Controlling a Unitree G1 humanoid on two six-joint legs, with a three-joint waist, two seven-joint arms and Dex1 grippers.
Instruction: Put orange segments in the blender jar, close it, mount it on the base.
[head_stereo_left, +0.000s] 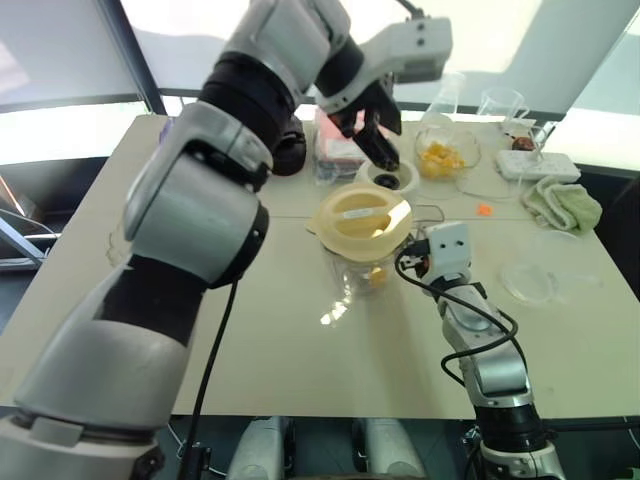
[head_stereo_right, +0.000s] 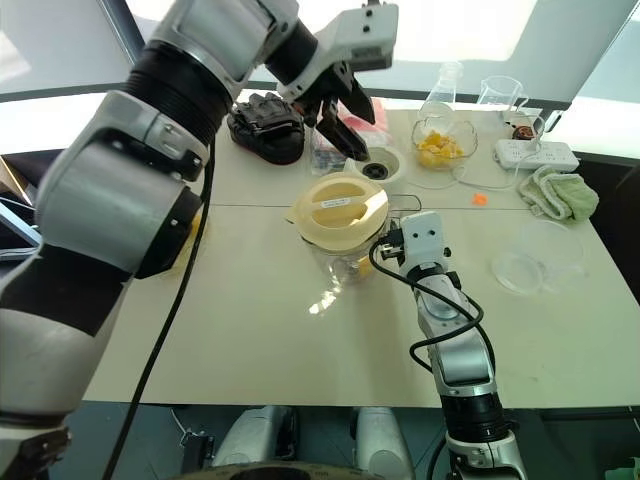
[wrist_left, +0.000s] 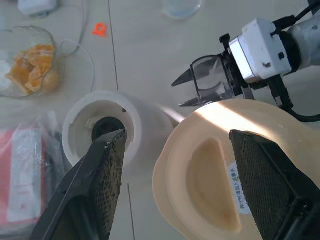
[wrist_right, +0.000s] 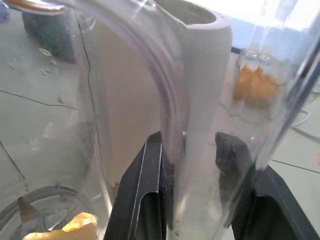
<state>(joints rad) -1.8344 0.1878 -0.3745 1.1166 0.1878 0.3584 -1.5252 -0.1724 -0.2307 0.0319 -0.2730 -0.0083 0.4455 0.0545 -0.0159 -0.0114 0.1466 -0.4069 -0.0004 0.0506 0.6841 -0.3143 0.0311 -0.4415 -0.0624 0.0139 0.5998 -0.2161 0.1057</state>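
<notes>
Beige table (head_stereo_right: 250, 330), bright window band along the far side. The blender jar (head_stereo_right: 338, 262) stands upright near table centre, long axis vertical, taper downward; a cream lid (head_stereo_right: 338, 210) covers its mouth. Its side handle (wrist_right: 200, 125) points right, toward the right gripper (wrist_right: 192, 165), whose two black fingers are closed on either side of that handle, gripping it. A few orange segments (wrist_right: 70, 227) lie at the jar bottom beside the blade; more sit in a glass bowl (head_stereo_right: 444, 150) at far right. The base (head_stereo_right: 376, 166) stands just beyond the jar, socket facing up, apart from it. The left gripper (wrist_left: 175, 185) hangs above the gap between lid and base, fingers spread wide, holding nothing. A green cloth (head_stereo_right: 560, 192) lies far right.
</notes>
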